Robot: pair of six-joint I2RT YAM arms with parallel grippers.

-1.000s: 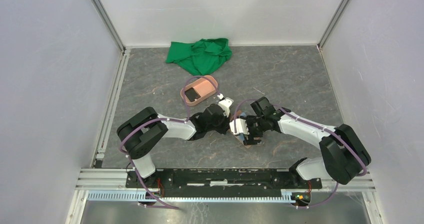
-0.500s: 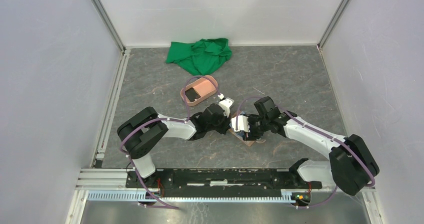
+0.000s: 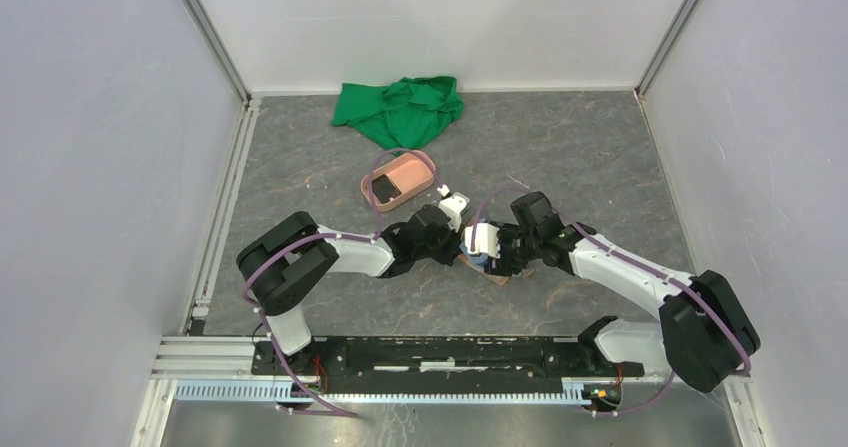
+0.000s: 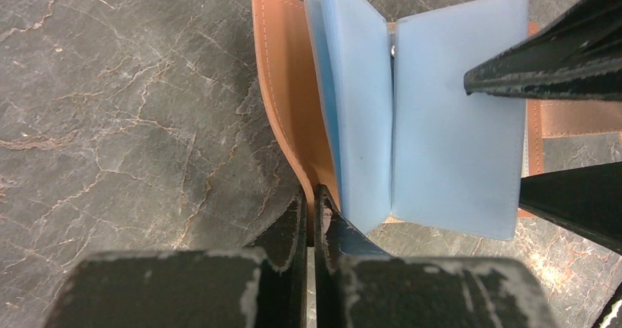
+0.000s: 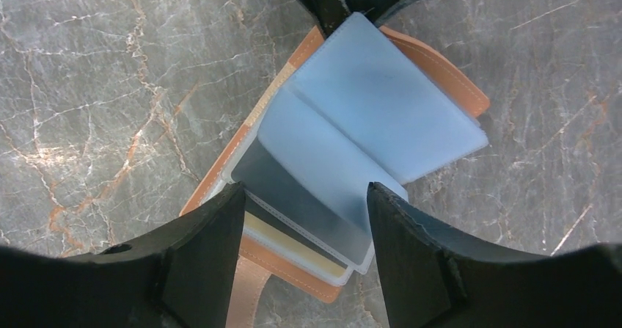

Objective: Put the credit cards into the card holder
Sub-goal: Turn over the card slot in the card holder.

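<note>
From above we see a grey marbled tabletop with two robot arms meeting at the centre of the frame. A crumpled green cloth lies at top centre, and below it sits a pink tray with one dark credit card in it. The tan card holder lies open just below centre, between the two wrists and well apart from the tray. In the left wrist view, the left end effector is pinched tight on the edge of the holder's tan cover at lower centre, lifting that flap. The blue plastic sleeves fan out to the right of it. In the right wrist view, the right end effector has its jaws apart, straddling the sleeves and holding no card. A dark shape shows through one sleeve, and we take it for a card already in place. We judge the step in hand to be spreading the sleeves to bare a pocket. The next move calls for the right arm to close its jaws on the sleeves, while the left pinch lets go of the cover.
</note>
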